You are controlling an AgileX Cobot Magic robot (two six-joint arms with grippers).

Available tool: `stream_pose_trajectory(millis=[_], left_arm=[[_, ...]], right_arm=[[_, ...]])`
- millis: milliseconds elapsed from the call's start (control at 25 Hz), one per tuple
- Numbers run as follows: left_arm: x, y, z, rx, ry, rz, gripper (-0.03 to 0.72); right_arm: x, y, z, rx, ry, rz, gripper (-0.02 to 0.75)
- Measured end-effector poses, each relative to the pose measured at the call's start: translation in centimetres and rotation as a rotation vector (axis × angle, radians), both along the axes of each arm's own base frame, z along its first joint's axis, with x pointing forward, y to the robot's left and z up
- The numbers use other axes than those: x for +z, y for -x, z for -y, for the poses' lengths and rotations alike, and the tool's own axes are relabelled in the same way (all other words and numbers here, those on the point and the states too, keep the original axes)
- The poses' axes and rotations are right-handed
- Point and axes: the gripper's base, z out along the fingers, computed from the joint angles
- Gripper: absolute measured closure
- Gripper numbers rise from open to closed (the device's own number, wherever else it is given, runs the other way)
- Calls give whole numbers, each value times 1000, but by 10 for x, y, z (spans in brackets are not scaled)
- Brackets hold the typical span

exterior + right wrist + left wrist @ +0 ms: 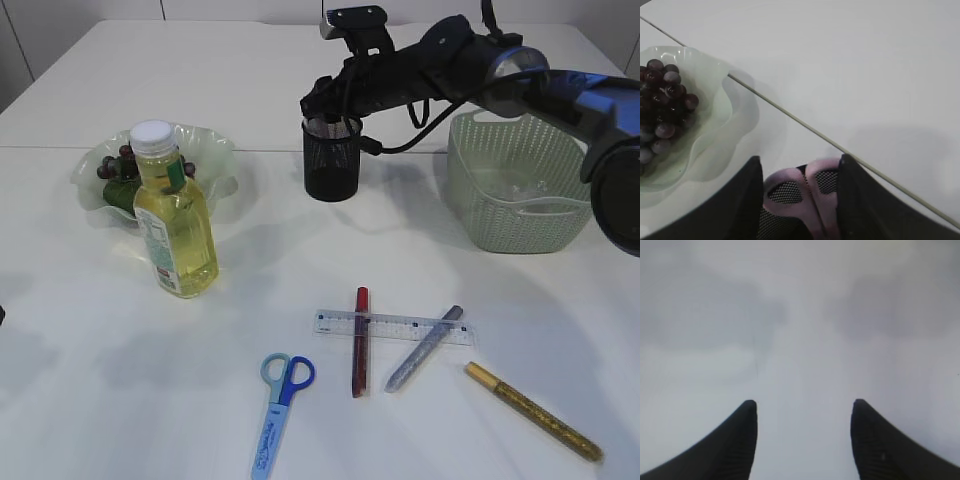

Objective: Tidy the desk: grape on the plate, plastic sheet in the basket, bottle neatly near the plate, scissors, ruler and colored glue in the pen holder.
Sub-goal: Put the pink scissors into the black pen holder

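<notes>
Two scissors: pink pair (807,200) sits blades-down in holder (331,170) between right gripper (801,165) jaws; gripped or released, can't tell. Blue pair (281,400), ruler (395,325) on desk. Left gripper (802,440) open, empty.

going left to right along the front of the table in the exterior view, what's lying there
scissors → red glue pen → silver glue pen → gold glue pen. The ruler lies across the red and silver pens, so it has no clear place in the order.
</notes>
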Motion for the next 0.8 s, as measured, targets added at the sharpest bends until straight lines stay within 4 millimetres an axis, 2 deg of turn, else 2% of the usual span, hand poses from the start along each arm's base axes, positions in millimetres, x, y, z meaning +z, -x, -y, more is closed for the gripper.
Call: stream_pose_trajectory(millis=[200, 320, 480, 560, 800], left_arm=[[0, 0, 0, -1, -2, -2, 253], [0, 1, 0, -3, -3, -13, 253], [-1, 2, 0, -4, -6, -22, 254], [-1, 2, 0, -4, -6, -22, 254], [-1, 2, 0, -4, -6, -23, 254]], right_arm=[[1, 0, 1, 0, 0, 0, 339], [15, 2, 5, -4, 0, 10, 339], [58, 15, 13, -48, 14, -48, 339], [80, 28, 21, -110, 40, -141, 339], [122, 73, 44, -290, 184, -447, 339]])
